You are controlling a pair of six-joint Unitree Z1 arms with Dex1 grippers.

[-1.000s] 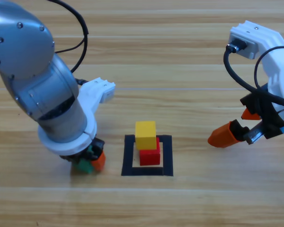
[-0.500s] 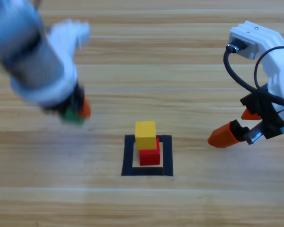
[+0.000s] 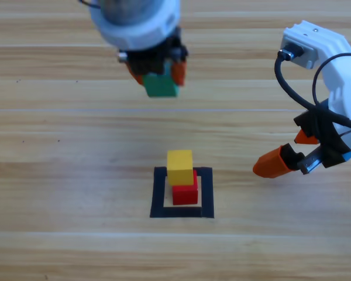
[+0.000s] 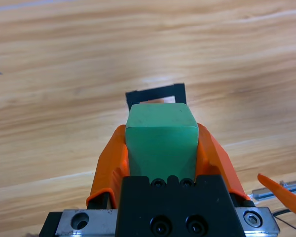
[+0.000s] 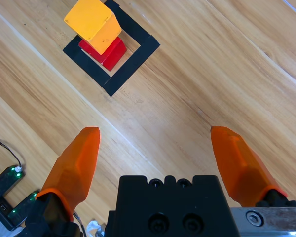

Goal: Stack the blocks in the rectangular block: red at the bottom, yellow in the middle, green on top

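Trouble would come from the skewed yellow cube on red: left gripper, fingers clamping green, could topple it; right gripper waits, fingers wide.

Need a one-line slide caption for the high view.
Left gripper carries the green cube above the table while yellow cube sits on red cube inside the black frame; right gripper waits open.

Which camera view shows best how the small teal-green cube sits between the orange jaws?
The left wrist view: the small teal-green cube fills the middle, with the left gripper shut on its two sides. The high view shows the cube from the front, hanging below the left gripper's jaws. The right wrist view does not show it.
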